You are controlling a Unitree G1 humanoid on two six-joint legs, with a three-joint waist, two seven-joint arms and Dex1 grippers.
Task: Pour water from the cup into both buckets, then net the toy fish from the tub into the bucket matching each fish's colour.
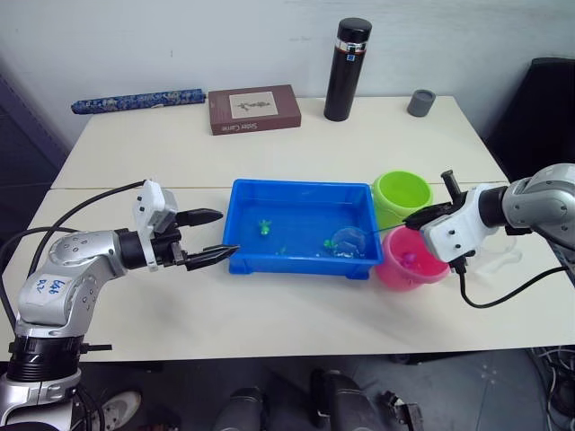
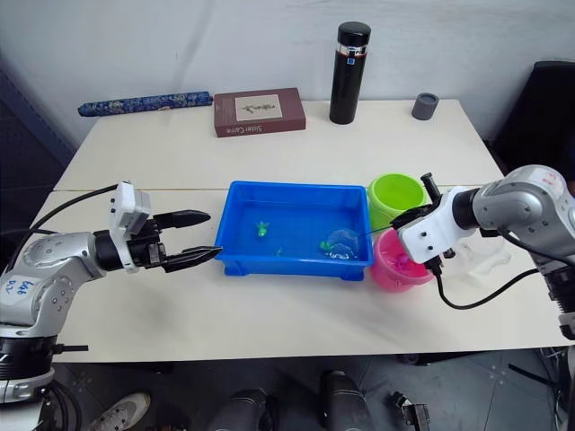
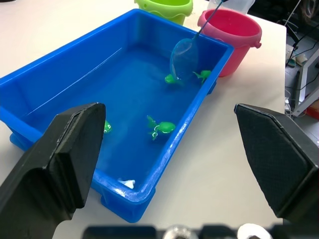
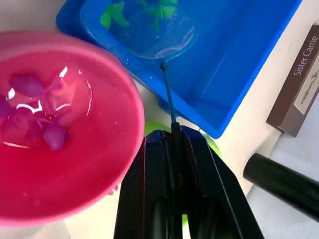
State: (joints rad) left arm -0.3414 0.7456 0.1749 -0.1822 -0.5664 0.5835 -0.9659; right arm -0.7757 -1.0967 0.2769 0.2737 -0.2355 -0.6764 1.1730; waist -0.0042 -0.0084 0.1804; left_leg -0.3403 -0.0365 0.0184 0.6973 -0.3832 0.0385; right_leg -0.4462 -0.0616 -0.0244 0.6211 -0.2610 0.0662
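Net (image 1: 347, 241) dips into the tub (image 1: 301, 192), handle clenched in the right hand (image 1: 419, 218); left hand (image 1: 212, 235) released beside it

Head cameras look down from afar; wrist cameras near; all share the tub (image 1: 301, 226).

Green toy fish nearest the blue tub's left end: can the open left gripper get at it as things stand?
Probably yes: the left gripper hovers open beside the blue plastic tub, and that green toy fish lies uncovered; the round net sits at the far end.
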